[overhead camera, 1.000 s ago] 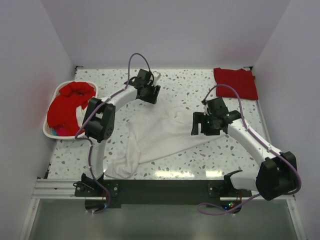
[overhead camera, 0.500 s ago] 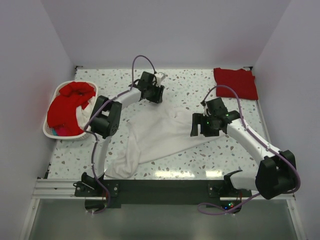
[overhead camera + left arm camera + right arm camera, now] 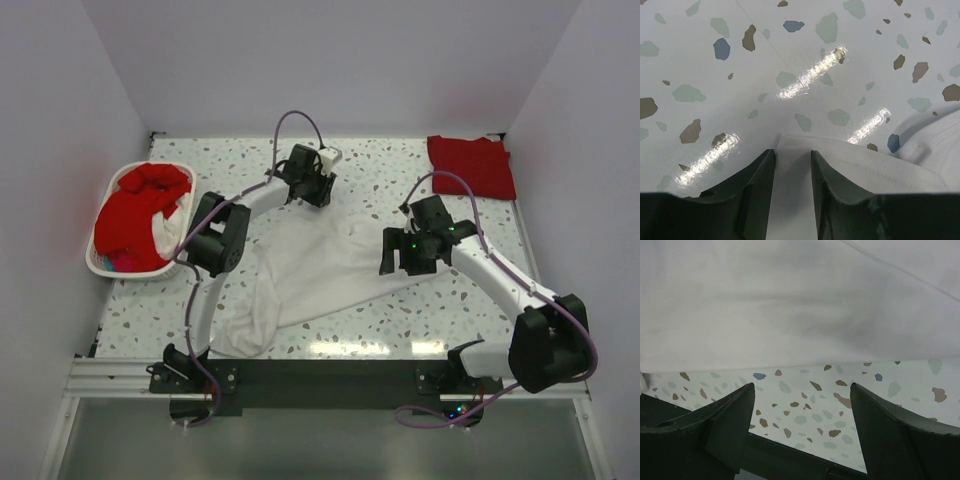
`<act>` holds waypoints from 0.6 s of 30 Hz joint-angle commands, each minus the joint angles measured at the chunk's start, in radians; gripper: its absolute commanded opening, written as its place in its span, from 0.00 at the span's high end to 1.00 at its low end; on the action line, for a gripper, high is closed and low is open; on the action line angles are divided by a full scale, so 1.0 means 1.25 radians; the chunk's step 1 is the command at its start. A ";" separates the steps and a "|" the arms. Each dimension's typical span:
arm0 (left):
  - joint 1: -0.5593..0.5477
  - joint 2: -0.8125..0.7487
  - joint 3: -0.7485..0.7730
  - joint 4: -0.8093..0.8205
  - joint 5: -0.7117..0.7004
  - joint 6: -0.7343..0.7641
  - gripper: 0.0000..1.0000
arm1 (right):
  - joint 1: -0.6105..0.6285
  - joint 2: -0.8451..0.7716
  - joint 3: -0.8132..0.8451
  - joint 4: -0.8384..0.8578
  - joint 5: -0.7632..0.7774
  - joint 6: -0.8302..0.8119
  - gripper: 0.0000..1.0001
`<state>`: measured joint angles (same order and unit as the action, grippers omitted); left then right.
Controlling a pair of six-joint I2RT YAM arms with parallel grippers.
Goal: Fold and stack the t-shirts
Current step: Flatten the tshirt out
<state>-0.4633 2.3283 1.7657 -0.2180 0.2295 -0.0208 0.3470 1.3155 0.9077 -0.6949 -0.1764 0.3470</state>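
- The white t-shirt (image 3: 310, 270) lies spread out in the middle of the table (image 3: 390, 165).
- The left gripper (image 3: 792, 156) has a narrow gap, and the shirt's edge lies in it.
- The right gripper (image 3: 801, 390) is spread wide, with the shirt just past its fingertips.

The basket (image 3: 97, 263) sits left of the spread t-shirt (image 3: 310, 265) on the worktop (image 3: 380, 165). A folded t-shirt (image 3: 472, 165) lies behind it, to the right.
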 commanded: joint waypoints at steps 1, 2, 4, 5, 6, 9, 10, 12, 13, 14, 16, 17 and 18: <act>-0.022 0.032 0.009 -0.049 -0.036 0.060 0.61 | 0.003 0.004 0.019 0.007 -0.020 0.000 0.20; -0.023 0.032 0.009 -0.053 -0.044 0.063 0.62 | 0.005 0.005 0.020 0.009 -0.021 0.001 0.20; -0.024 0.032 0.004 -0.055 -0.063 0.069 0.67 | 0.003 0.007 0.020 0.010 -0.020 0.001 0.20; -0.025 0.033 0.004 -0.056 -0.068 0.071 0.70 | 0.002 0.005 0.020 0.010 -0.020 0.000 0.20; -0.025 0.033 0.004 -0.056 -0.075 0.072 0.73 | 0.003 0.007 0.020 0.011 -0.018 0.000 0.20; -0.026 0.027 0.005 -0.055 -0.088 0.073 0.95 | 0.003 0.009 0.020 0.010 -0.010 -0.003 0.20; -0.025 0.020 0.002 -0.055 -0.094 0.073 1.00 | 0.005 0.009 0.021 0.010 -0.006 -0.004 0.20; -0.025 -0.013 -0.002 -0.055 -0.129 0.071 1.00 | 0.005 0.010 0.024 0.010 0.012 -0.004 0.20; -0.025 -0.032 -0.012 -0.056 -0.150 0.068 1.00 | 0.003 0.010 0.033 0.007 0.021 -0.005 0.20; -0.025 -0.050 -0.017 -0.059 -0.172 0.067 1.00 | 0.003 0.015 0.040 0.007 0.031 -0.005 0.20; -0.022 -0.125 -0.043 -0.066 -0.252 0.061 1.00 | 0.002 0.019 0.060 0.007 0.050 -0.006 0.21; -0.021 -0.183 -0.054 -0.075 -0.309 0.056 1.00 | 0.002 0.025 0.067 0.009 0.077 -0.004 0.21; -0.021 -0.215 -0.065 -0.078 -0.333 0.055 1.00 | 0.001 0.029 0.075 0.010 0.092 -0.004 0.21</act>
<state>-0.4973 2.2543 1.7100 -0.2813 -0.0063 0.0460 0.3470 1.3384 0.9352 -0.6960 -0.1398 0.3466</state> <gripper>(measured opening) 0.020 0.796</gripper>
